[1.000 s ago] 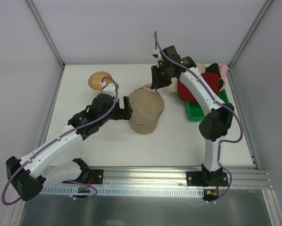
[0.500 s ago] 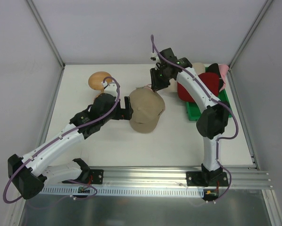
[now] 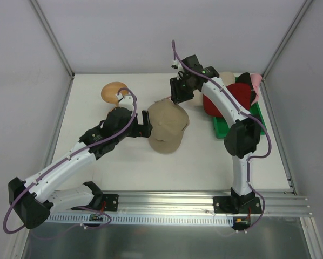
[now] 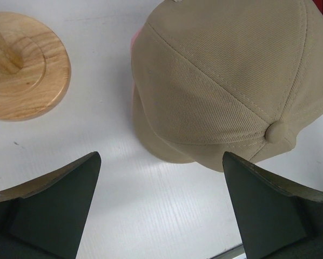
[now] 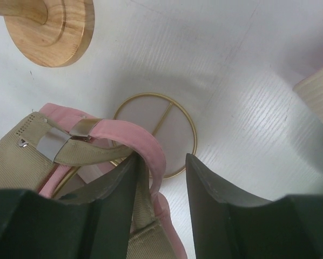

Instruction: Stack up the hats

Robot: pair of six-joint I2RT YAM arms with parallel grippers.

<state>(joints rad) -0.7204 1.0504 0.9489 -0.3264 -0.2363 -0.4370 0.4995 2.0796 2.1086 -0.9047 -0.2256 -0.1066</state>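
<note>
White table (image 3: 123, 162) with bare middle, tan cap (image 3: 166, 128) sitting crown-up near centre, brim toward the near edge. Green tray (image 3: 222, 131) at right, holding red cap (image 3: 238, 94) plus other hats behind the arm, too hidden to sort out. Wooden stand (image 3: 113, 90) at far left, well apart from the tray. Gold wire stand (image 5: 164, 119) just behind the tan cap, under its rear edge. Left gripper (image 3: 148, 125) just beside the cap's left side, claw spread as wide as it goes, nothing in it, not touching fabric. Right gripper (image 3: 176, 99) down at the cap's back edge, claw half spread, straddling the curved band of the pink hat (image 5: 130, 135); band against one finger, daylight to the other, so not pinched yet. Pink hat mostly buried under the tan cap, only rim and band showing. Likely step: getting a hold on the back of the tan-over-pink pair. To do it well: push in a little deeper before closing, take pink band and tan strap together, not the band alone. Keep fingertips above the gold wire to avoid snagging it. Clear of the small metal buckle (image 5: 83, 128), hard and slippery. Lift slowly, soft fabric likely to sag and slide. Left claw best kept wide and low beside the brim, below the crown button (image 4: 275, 131), ready to steady.
</note>
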